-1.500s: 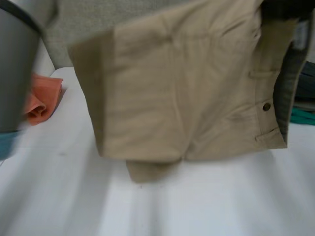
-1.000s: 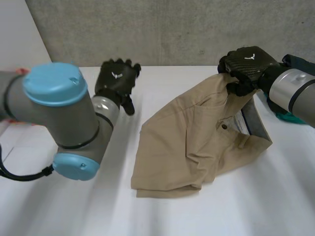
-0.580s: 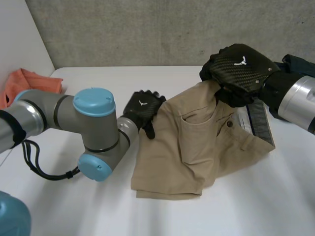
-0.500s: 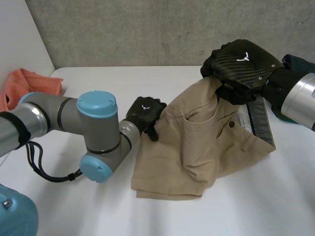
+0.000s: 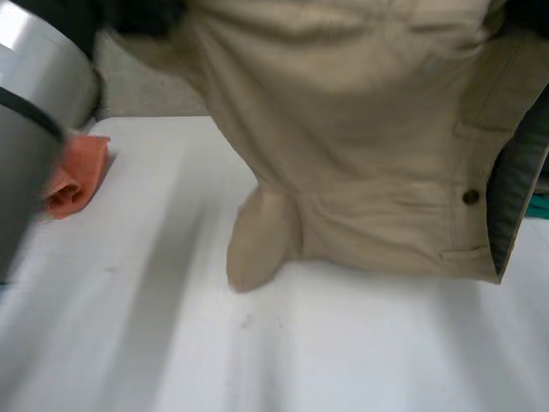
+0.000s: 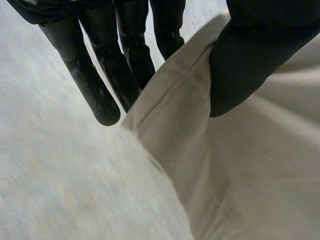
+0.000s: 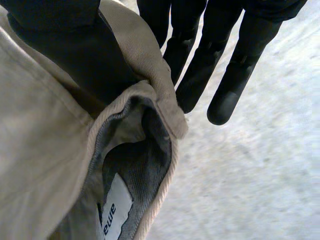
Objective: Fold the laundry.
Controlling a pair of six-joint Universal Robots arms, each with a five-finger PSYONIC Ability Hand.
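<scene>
**Both hands clamped on the khaki shorts, garment hanging over the table**

Left hand (image 6: 102, 80): thumb pressed down on a stitched edge of the khaki shorts (image 5: 360, 129), straight fingers behind the cloth, so the edge is pinched between them. Right hand (image 7: 220, 60): thumb on the outside of the waistband (image 7: 150, 65), fingers on the far side, cloth nipped between them.

Shorts: hang in front of the head camera, spread between the two hands, outer face toward the camera. One fold (image 5: 257, 245) droops lowest, down by the white table (image 5: 343, 360); cannot tell whether it touches. Waistband side hangs at the robot's right, with the grey lining (image 5: 515, 180) turned outward there.

Left arm (image 5: 34, 146): grey, close to the camera at the robot's left.

Orange cloth (image 5: 77, 176): bunched on the table just beyond that arm, well apart from the shorts.

Teal cloth (image 5: 539, 206): a sliver past the waistband.

Small items: dark button (image 5: 470, 196) near the waistband; white label (image 7: 112, 210) inside the lining.
</scene>
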